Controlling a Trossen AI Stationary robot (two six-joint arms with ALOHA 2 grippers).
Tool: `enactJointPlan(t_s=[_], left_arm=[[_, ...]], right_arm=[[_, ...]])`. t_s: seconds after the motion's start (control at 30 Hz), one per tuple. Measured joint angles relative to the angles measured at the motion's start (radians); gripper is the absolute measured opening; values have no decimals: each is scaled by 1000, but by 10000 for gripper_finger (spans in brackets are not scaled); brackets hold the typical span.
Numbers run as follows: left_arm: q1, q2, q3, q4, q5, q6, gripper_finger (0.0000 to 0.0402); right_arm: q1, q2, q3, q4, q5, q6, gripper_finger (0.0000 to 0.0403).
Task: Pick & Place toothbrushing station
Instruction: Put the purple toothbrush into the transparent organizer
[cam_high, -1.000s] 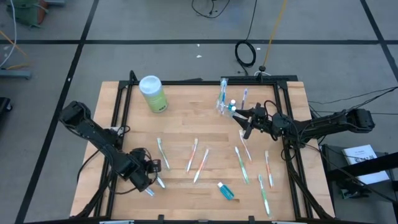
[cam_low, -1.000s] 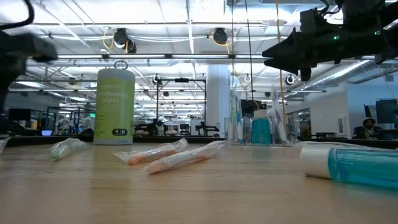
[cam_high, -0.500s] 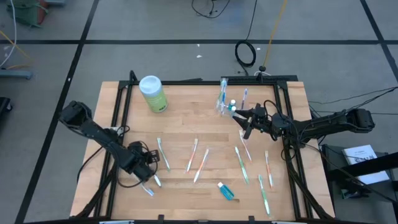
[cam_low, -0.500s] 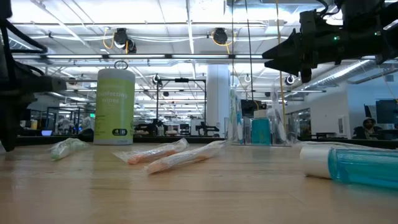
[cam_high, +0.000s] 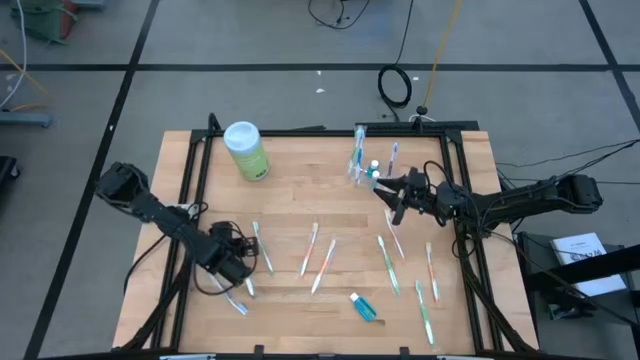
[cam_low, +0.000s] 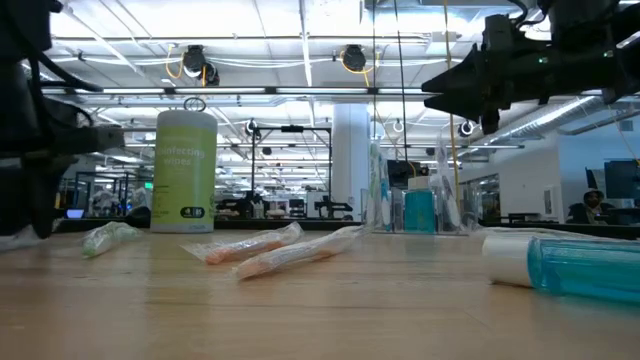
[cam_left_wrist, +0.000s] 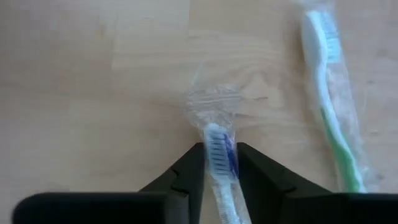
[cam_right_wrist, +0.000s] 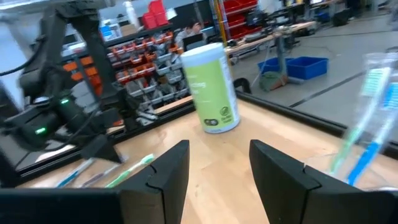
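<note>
A blue toothbrush (cam_left_wrist: 219, 149) in a clear wrapper lies flat on the wooden table near its left front. My left gripper (cam_high: 243, 279) is down over it and closing on its head end. A green toothbrush (cam_left_wrist: 329, 93) lies just beside it. My right gripper (cam_high: 396, 196) hangs open above the table at the far right, level, with nothing between its fingers (cam_right_wrist: 168, 171). Next to it stands the clear cup (cam_high: 365, 170), which has toothbrushes upright in it. My left gripper is closing its two fingers on the bristle head (cam_left_wrist: 217, 144) of the blue toothbrush, through the clear wrapper. The fingers (cam_left_wrist: 189, 169) come steeply from above, one on each long side of the head. The toothbrush lies on the table, its handle sticking out from under the gripper.
Several wrapped toothbrushes lie scattered across the middle and right of the table, such as an orange one (cam_high: 323, 265) and a green one (cam_high: 388, 264). A blue mouthwash bottle (cam_high: 365, 306) lies near the front edge. A light-green canister (cam_high: 246, 150) stands at the far left.
My left gripper has moved a little toward the table's far edge and right, and sunk lower, coming down over the blue toothbrush. In the low view its arm has come further into the picture from the left. The right arm has kept still.
</note>
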Motion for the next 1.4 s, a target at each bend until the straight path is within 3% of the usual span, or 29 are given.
enactJointPlan(t_s=[0.33, 0.57, 0.97, 1.13, 1.4], left_arm=[[64, 0, 1, 35, -233, 179, 29], [108, -1, 2, 157, -410, 380, 11], [215, -88, 27, 205, -482, 671, 10], [247, -128, 52, 346, -541, 927, 10], [301, -144, 54, 852, -500, 1505, 10]], right_arm=[[0, 0, 0, -20, -162, -48, 160], [0, 0, 0, -105, -160, 37, 160], [94, 0, 0, -227, -160, 136, 160], [175, 0, 0, -226, -159, 136, 160], [298, 1, 0, -220, -128, 184, 160]])
